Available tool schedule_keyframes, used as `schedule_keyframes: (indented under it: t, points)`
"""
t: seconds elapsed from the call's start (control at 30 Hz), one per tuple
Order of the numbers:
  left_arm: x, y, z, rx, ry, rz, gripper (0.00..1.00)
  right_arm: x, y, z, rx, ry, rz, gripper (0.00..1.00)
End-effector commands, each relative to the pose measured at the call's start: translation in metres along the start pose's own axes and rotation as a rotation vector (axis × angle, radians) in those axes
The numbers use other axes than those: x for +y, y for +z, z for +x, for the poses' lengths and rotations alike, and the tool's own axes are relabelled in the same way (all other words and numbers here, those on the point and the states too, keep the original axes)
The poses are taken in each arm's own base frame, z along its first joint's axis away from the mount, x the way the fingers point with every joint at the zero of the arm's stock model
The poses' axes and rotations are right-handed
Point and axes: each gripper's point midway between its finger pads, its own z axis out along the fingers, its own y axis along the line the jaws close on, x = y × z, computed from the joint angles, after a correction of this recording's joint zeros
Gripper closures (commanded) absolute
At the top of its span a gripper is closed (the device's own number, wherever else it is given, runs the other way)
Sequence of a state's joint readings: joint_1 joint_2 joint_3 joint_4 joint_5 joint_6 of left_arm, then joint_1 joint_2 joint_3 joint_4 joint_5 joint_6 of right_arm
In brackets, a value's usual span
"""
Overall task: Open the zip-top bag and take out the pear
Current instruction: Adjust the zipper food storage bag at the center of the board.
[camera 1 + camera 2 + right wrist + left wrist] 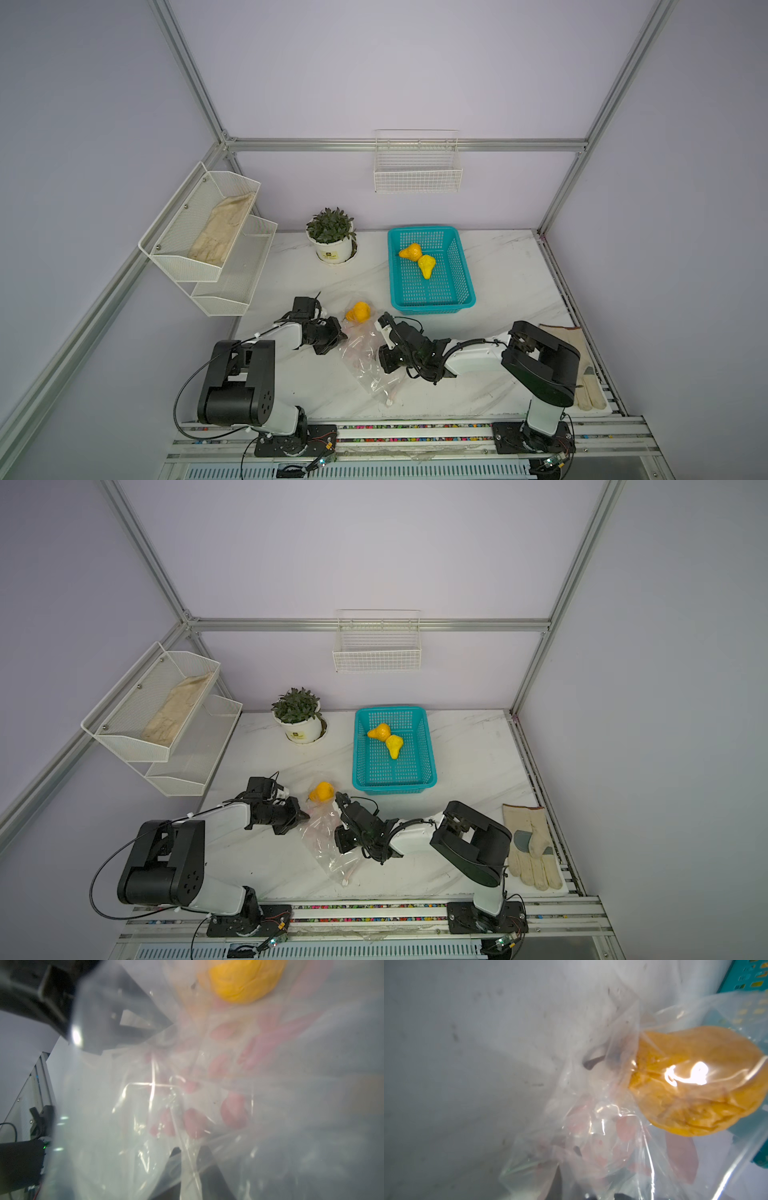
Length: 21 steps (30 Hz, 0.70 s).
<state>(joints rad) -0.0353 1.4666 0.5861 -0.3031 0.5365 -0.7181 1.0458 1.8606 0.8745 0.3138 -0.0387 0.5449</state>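
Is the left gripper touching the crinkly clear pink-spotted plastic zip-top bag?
Touching: the left wrist view shows the bag bunched into the shut left gripper, whose tip meets it in both top views.

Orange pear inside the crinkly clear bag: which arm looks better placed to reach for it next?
Probably the left. The left pincer is shut, pinching the crinkly clear plastic bag beside the orange pear; the right pincer points toward the bag's middle, and plastic covers the pear.
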Motion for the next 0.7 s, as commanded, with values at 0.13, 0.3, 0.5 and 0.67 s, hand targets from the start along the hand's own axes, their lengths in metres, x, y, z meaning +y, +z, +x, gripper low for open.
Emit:
schedule_keyframes:
  t: [0.13,0.3,0.5,0.67]
  points:
    - [0.017,0.002,0.056,0.092,-0.040,-0.085,1.00,-0.007,0.005,-0.047,-0.259,0.021,0.093,0.78]
    - [-0.003,-0.031,0.044,-0.017,-0.005,-0.072,0.84,-0.019,-0.006,-0.045,-0.271,0.023,0.155,0.78]
    - [-0.039,-0.087,0.014,-0.144,0.106,-0.116,0.54,-0.029,-0.012,-0.032,-0.285,0.038,0.149,0.79]
    - [-0.048,-0.123,-0.011,-0.229,0.165,-0.175,0.47,-0.029,-0.021,-0.038,-0.325,0.035,0.146,0.78]
